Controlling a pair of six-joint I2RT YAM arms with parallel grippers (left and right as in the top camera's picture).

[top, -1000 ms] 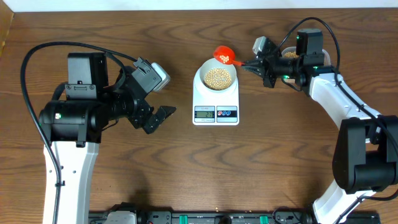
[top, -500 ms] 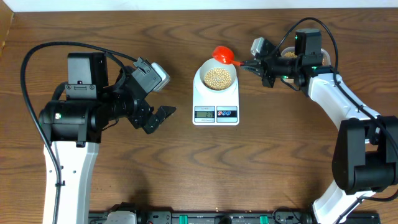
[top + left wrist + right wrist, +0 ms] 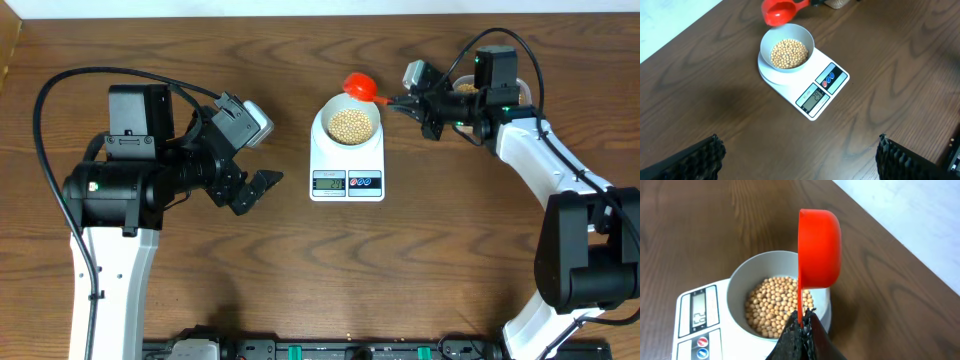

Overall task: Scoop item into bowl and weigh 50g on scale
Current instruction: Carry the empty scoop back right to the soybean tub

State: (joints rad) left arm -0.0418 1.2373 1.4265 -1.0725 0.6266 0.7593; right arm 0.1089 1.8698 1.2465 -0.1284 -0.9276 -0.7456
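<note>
The pale bowl [image 3: 353, 123] sits on the white scale [image 3: 347, 165], partly filled with tan beans [image 3: 352, 123]. My right gripper [image 3: 412, 103] is shut on the thin handle of a red scoop [image 3: 358, 86], whose cup hangs tipped on its side over the bowl's far rim. In the right wrist view the scoop [image 3: 819, 247] stands above the beans [image 3: 774, 305], with the gripper [image 3: 801, 322] pinching its handle. My left gripper [image 3: 262, 152] hovers open to the left of the scale, holding nothing. From the left wrist I see the bowl [image 3: 769, 39], scale [image 3: 815, 95] and scoop [image 3: 780, 11] ahead.
A container with more beans [image 3: 465, 88] stands behind the right gripper at the far right. Both arm bases occupy the table's left and right sides. A black rail runs along the front edge [image 3: 320, 350].
The red scoop has stayed over the bowl's far rim. The left arm has not moved.
</note>
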